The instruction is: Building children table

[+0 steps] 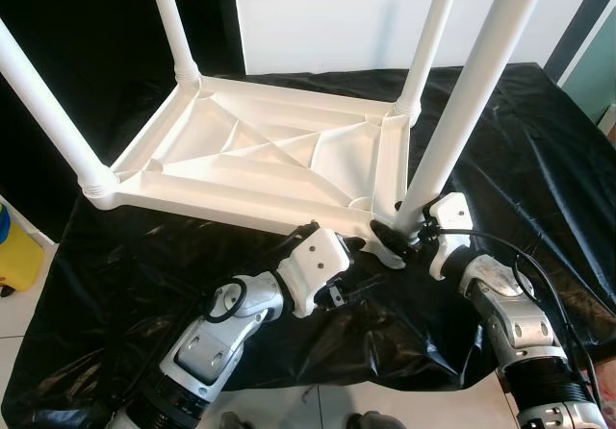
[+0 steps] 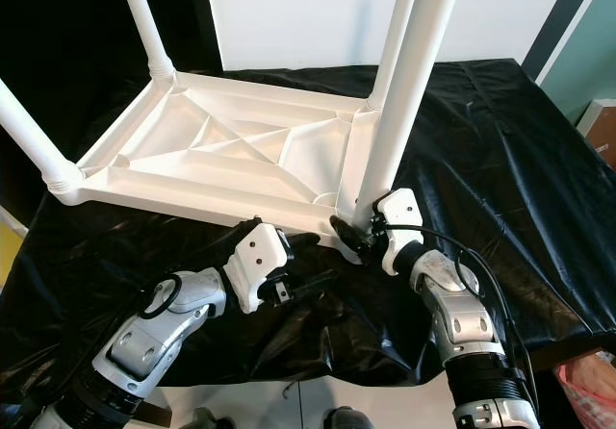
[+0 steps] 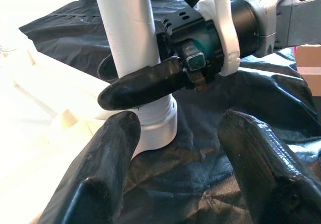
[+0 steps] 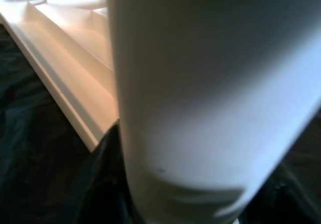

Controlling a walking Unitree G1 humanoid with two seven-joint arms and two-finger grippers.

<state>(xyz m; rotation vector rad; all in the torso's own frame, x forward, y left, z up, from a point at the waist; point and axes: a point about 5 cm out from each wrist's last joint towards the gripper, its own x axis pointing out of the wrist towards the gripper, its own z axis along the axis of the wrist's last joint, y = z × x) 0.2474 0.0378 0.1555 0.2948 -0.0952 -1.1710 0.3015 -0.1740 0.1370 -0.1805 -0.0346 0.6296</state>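
Right gripper (image 1: 399,241): fingers are closing around the base of the near right leg (image 1: 462,112), one black finger (image 3: 145,86) lying across the white tube just above its collar.
Left gripper (image 3: 175,174): fingers are standing wide apart and holding nothing, hovering over the black sheet (image 1: 520,131) just beside that same leg and pointing at it.
Near right leg: it is standing upright at the near right corner of the tabletop (image 1: 260,160), leaning slightly.
Tabletop: it is lying upside down on the black sheet, ribs facing up, with three other legs already rising from its far and left corners.
Step in hand: by my reading, the last leg is being seated in its corner socket.
Next move: probably calling for pressing or twisting the leg down straight while the free gripper is bracing the corner.
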